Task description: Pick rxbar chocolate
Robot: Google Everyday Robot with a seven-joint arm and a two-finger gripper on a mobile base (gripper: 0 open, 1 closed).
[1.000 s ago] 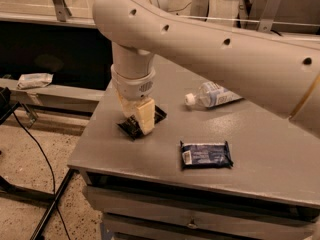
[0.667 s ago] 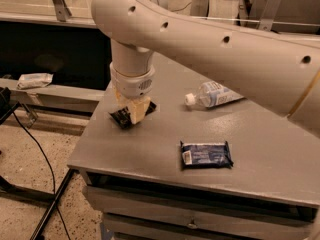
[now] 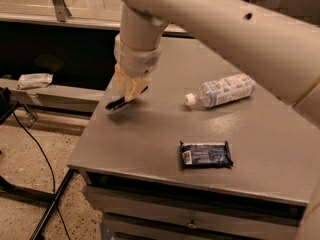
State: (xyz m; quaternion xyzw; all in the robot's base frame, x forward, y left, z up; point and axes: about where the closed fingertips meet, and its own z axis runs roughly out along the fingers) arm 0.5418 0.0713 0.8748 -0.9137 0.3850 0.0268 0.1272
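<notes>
In the hand (image 3: 129,93) above the table (image 3: 150,149), flat black rxbar chocolate (image 3: 115,104)

The end effector (image 3: 129,89) hangs below the vertical wrist (image 3: 138,59) (clamped on the rxbar chocolate (image 3: 115,104)).

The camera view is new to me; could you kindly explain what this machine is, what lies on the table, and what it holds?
This is a mobile robot's single arm, seen by one camera looking down at a grey table; where the camera sits is not known. The arm ends in a gripper near the table's left edge, whose pale jaws are shut on the rxbar chocolate, a small black bar held just above the surface. Lying on the table are a dark blue bar wrapper near the front and a plastic bottle on its side farther back.
</notes>
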